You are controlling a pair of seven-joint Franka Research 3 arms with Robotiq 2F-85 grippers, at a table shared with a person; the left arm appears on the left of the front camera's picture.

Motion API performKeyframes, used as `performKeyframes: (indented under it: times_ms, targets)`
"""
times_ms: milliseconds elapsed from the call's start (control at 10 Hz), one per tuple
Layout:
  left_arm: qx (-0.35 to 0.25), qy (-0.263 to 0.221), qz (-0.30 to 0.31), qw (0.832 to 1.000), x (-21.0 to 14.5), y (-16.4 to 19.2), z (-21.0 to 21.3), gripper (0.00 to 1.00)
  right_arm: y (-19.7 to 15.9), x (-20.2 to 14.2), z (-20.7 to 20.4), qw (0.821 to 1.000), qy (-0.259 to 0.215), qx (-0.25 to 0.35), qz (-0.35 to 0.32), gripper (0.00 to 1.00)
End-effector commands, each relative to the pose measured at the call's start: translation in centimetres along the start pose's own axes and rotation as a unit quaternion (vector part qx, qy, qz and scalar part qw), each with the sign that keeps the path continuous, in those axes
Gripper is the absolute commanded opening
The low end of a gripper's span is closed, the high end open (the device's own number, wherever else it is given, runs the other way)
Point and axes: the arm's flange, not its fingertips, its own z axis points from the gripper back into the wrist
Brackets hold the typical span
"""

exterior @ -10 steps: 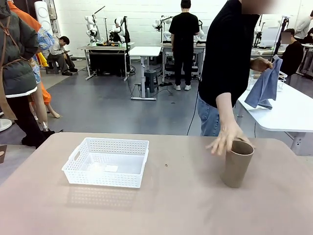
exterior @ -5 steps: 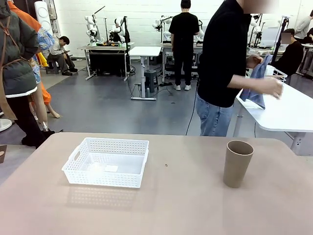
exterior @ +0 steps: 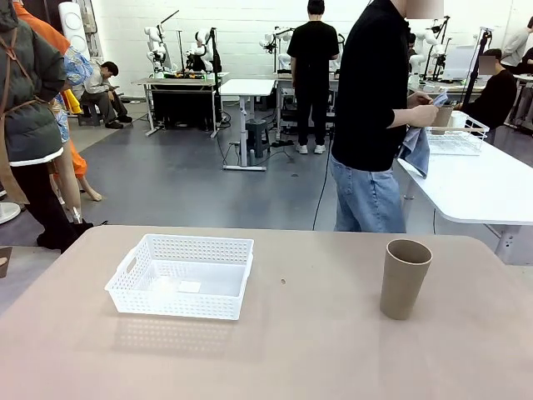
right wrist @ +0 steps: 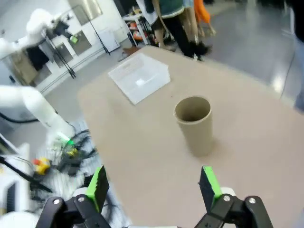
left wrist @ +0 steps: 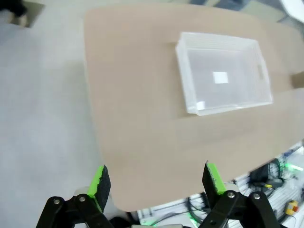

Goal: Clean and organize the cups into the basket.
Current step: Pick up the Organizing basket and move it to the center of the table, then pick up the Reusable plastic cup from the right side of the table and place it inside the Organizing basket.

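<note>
Barely started, I'd say. The left gripper (left wrist: 156, 178) hangs up high, well clear of the basket (exterior: 196, 242), jaws spread wide and holding nothing. The basket has no cup in it, just a small white label (exterior: 189, 287) on its floor. Well to the right of the basket, one taupe cup (exterior: 405, 278) stands upright, mouth up, nobody touching it. The right gripper (right wrist: 153, 184) hovers back from it, also wide and empty. Farther right of the basket and beyond it, the person (exterior: 375, 117) is working a blue cloth (exterior: 415, 150) over something, maybe another cup, can't tell. So every cup is left to load.
</note>
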Motion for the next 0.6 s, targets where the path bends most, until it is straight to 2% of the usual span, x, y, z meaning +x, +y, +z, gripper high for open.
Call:
performKeyframes:
  times_ms: [0,100,200,300,400,500]
  targets:
    - [0.059,0.016,-0.001,0.998,-0.6,-3.8,-1.2,1.00,-2.0,-1.8,-3.6,0.997,-0.044,-0.015,0.055,1.00]
    - [0.109,0.002,-0.021,0.994,-0.7,-7.0,-2.6,1.00,-3.1,-2.6,-6.4,0.997,-0.020,-0.027,0.066,1.00]
    - [0.131,0.005,-0.037,0.991,-1.0,-8.5,-3.4,1.00,-3.4,-2.9,-7.7,0.997,0.014,-0.012,0.071,1.00]
    - [0.159,0.004,-0.050,0.986,-1.0,-10.3,-4.5,1.00,-3.3,-3.6,-8.8,0.990,0.098,0.053,0.082,1.00]
    - [0.163,0.003,-0.054,0.985,-0.7,-11.4,-5.1,1.00,-3.3,-4.1,-8.9,0.985,0.141,0.075,0.072,1.00]
    - [0.153,-0.004,-0.052,0.987,-0.3,-12.0,-5.2,1.00,-3.9,-4.6,-8.2,0.984,0.146,0.100,0.012,1.00]
